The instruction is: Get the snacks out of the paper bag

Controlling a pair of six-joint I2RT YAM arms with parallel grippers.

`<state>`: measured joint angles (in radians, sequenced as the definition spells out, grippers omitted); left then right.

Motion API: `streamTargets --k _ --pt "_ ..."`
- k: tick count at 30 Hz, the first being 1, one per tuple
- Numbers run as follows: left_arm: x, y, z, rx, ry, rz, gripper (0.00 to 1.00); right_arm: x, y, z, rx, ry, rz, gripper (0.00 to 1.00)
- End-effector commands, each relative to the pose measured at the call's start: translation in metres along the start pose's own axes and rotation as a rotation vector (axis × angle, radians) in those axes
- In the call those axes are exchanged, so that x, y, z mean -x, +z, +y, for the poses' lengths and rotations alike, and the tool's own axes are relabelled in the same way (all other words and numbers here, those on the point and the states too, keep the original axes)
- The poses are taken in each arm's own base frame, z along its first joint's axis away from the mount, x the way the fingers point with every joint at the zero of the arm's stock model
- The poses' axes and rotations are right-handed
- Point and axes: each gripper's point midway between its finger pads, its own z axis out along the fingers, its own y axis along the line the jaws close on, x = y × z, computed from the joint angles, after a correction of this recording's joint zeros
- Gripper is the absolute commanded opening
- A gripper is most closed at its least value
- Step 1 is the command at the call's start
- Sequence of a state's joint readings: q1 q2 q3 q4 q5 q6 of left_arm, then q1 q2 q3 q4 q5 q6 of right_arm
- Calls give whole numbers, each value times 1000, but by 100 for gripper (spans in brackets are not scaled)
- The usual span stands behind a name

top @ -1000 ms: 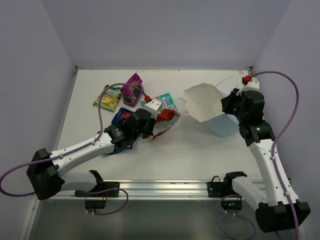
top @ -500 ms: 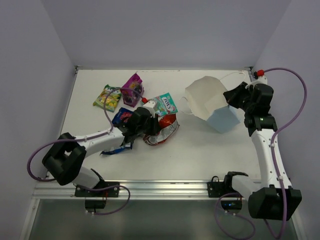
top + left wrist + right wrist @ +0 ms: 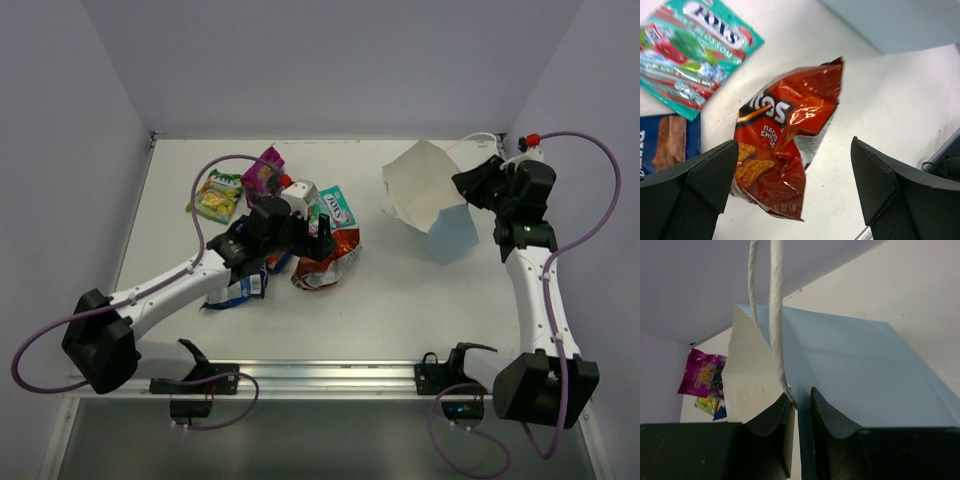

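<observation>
Wide apart and holding nothing, the left arm's fingers (image 3: 715,165) hover over an orange-red crinkly foil snack packet (image 3: 785,135) lying on the white table (image 3: 400,300) just beside a teal-white foil packet (image 3: 335,205). At far right, the right arm's fingers (image 3: 785,415) pinch the rim of the light blue paper gift bag (image 3: 855,365) (its white mouth tipped toward the packets).

White table (image 3: 400,310) is being loaded mostly left of centre in the top view. Yellow-green packet (image 3: 216,196) and magenta-purple packet (image 3: 264,174) are lying side by side at upper left. Teal-white packet (image 3: 336,207) is lying flat just above orange-red packet (image 3: 326,264). Dark blue packet (image 3: 670,140) is sitting just beside the teal-white one. Blue-white packet (image 3: 240,290) is being partly hidden, lower left. Paper bag (image 3: 440,215) is being seen tilted at upper right; its table contact cannot be told.
</observation>
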<state>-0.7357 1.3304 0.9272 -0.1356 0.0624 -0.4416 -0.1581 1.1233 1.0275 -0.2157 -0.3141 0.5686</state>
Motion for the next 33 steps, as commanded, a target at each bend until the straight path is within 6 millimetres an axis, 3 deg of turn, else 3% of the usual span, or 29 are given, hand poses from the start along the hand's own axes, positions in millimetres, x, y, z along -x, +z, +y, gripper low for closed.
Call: streamTargets --k 1,5,6,8,9,17,26,30,33 --pt "41 -36 -17 -25 58 -97 100 14 -6 14 38 -21 -25 22" --pt "69 -69 -13 46 69 -164 100 25 -17 15 14 -70 -60 38" --pt "73 -75 -11 63 72 -174 100 28 -20 17 11 -80 -65 48" --pt "86 -88 -4 125 69 -204 100 33 -27 20 9 -107 -84 57" --pt "90 -92 -2 142 69 -211 100 37 -31 22 3 -114 -90 65" --pt "116 -121 15 285 98 -273 100 59 -54 14 -103 -189 -172 97" --pt "131 -148 27 370 99 -346 100 79 -78 1 -224 -256 -262 99" --pt "138 -165 33 420 100 -370 100 93 -102 18 -201 -296 -323 99" --pt "148 -185 39 473 103 -403 100 106 -135 34 -179 -320 -417 99"
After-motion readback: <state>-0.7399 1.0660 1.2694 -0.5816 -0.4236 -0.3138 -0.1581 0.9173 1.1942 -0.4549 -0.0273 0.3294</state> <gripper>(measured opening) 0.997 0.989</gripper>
